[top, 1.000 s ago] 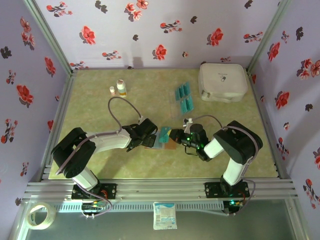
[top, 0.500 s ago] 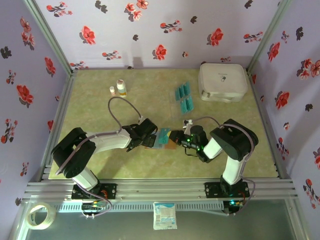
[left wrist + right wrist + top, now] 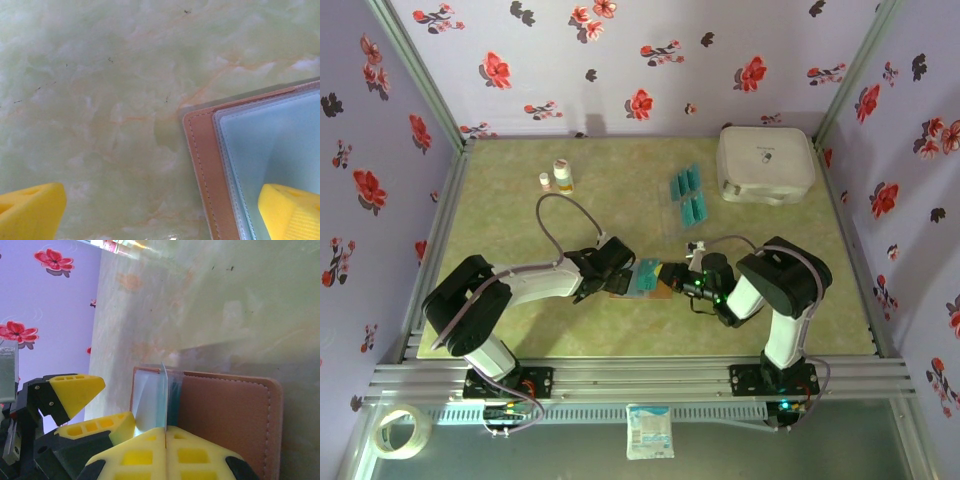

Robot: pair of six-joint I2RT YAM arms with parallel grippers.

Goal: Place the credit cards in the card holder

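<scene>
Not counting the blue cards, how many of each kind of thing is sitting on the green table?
Small bottles: 2
White case: 1
Brown card holder: 1
Total: 4

**A:** So what do our arms actually look like?

**B:** We've got a matching pair: left arm (image 3: 525, 283) and right arm (image 3: 782, 285), chunky black joints, white links, thin grey cable (image 3: 560, 197) looping off each wrist. Left gripper (image 3: 160, 212) and right gripper (image 3: 165, 432) have bright yellow fingers (image 3: 145, 440) with square holes, black mounts. Green lights (image 3: 706, 290) on our right wrist.
</scene>
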